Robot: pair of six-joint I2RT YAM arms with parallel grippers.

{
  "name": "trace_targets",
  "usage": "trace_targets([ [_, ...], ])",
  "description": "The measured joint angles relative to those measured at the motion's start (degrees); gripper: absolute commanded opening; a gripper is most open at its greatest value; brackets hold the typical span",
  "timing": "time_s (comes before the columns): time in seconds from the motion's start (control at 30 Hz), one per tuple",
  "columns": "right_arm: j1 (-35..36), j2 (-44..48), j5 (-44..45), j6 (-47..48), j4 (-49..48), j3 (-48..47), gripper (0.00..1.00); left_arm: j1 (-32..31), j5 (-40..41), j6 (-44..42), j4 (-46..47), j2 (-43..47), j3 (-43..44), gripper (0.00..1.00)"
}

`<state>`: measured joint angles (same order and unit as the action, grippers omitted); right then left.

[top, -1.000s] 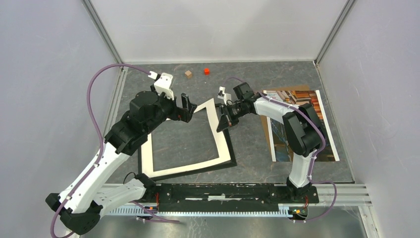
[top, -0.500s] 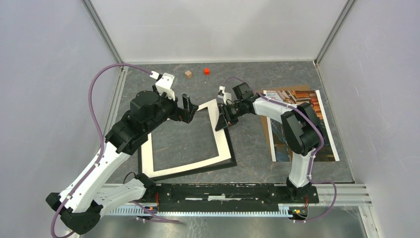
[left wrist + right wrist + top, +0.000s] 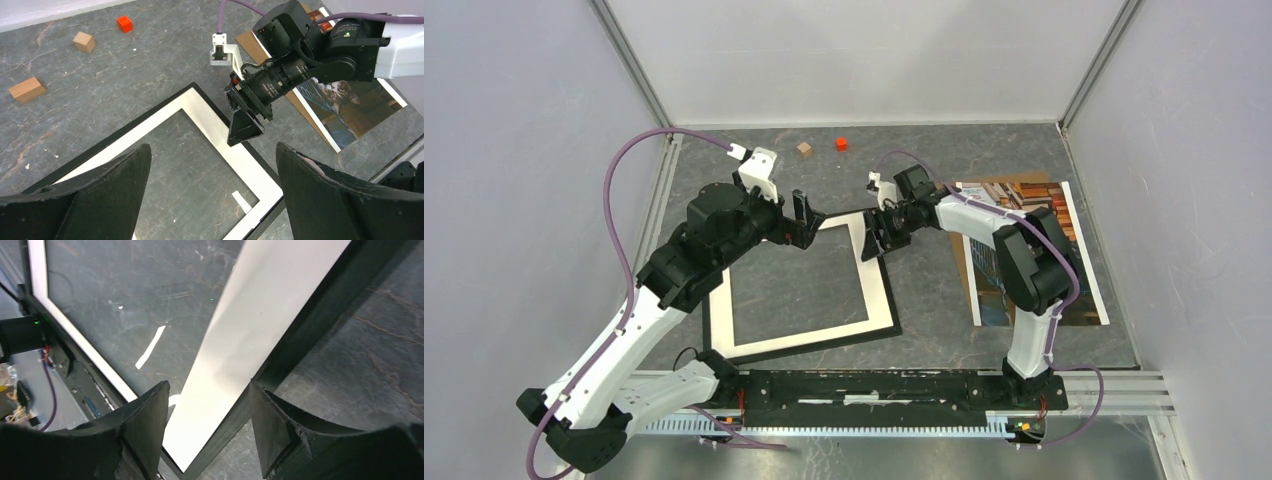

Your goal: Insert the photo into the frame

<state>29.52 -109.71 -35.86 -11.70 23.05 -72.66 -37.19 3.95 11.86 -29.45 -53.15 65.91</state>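
My right gripper (image 3: 207, 390) stands with its jaws apart, straddling the right-hand rail of the large thin black rectangular picture frame (image 3: 310, 325). The frame's wide white mat border (image 3: 250, 315) runs between the two fingers and, as far as I can see, nothing is pinched. My left gripper (image 3: 212, 150) hangs fully spread above the frame's far corner, holding nothing. The frame lies flat on the grey marbled tabletop (image 3: 924, 300), between the two arms. The glossy colour photo (image 3: 350, 110) rests on a brown sheet to the right, well apart from the frame.

I judge the frame placed and the photo not yet touched. Next I would keep the right gripper at the frame, closing it and moving to the far right corner; the photo is thin and flat and may be awkward to pick up.

From overhead my right arm hides much of the photo and my left arm covers the frame's left corner. Streaks in the opening suggest a pane, though I cannot be sure
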Motion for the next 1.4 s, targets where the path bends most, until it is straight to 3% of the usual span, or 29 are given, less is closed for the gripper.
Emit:
trace_targets([
  [0.43, 0.0, 4.2, 5.1, 0.0, -2.7, 3.0, 0.58, 0.0, 0.0, 0.0, 0.0, -0.1, 0.0, 1.0],
  [0.63, 0.5, 7.2, 8.4, -9.2, -21.3, 11.6, 0.47, 0.0, 0.3, 0.0, 0.1, -0.1, -0.2, 1.0],
  [0.77, 0.5, 4.9, 10.1, -15.2, -31.5, 11.8, 0.39, 0.0, 0.4, 0.0, 0.3, -0.1, -0.7, 1.0],
  [1.03, 1.0, -3.5, 13.7, -19.9, -42.4, 9.7, 0.39, 0.0, 0.3, 0.0, 0.5, 0.7, -0.7, 1.0],
  [1.4, 1.5, -6.9, 15.6, -19.5, -44.7, 9.7, 0.42, 0.0, -0.1, 0.0, 0.9, 1.5, -0.7, 1.0],
])
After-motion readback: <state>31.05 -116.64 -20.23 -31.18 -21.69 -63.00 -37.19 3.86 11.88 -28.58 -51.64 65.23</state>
